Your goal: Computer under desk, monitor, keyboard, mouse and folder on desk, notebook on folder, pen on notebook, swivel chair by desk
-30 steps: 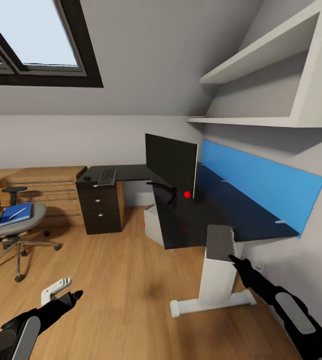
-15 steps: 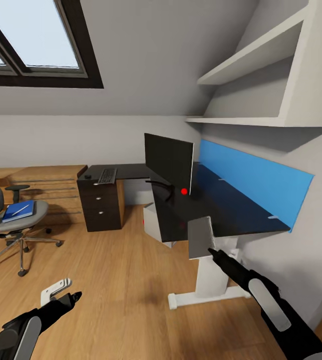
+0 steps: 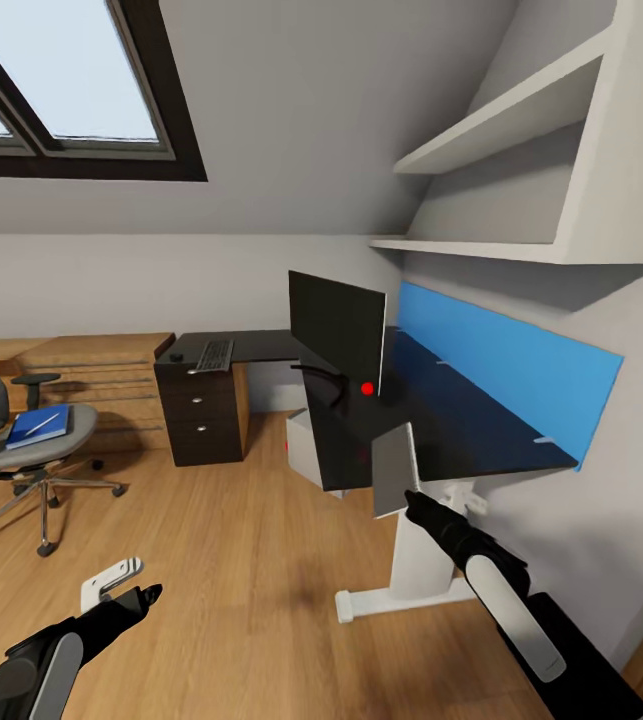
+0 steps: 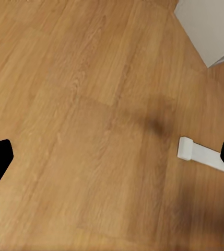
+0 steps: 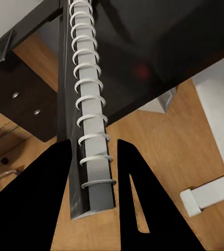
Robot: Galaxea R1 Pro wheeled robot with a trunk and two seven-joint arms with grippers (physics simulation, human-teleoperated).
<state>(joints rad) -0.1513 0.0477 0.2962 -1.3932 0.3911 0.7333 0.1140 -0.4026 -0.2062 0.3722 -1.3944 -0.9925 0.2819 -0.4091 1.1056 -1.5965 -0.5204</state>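
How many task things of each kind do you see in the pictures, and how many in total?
monitor: 1
keyboard: 1
mouse: 1
computer: 1
swivel chair: 1
folder: 1
pen: 1
notebook, held in the right claw: 1
Total: 8

Floor (image 3: 241, 560) is warm wood planks with a soft satin sheen. Desk (image 3: 441, 420) top looks glossy black, picking up a red reflection. Notebook (image 5: 91, 151) has a white wire spiral and matt grey cover. Gripper fingers (image 5: 138, 209) read as flat matt black.
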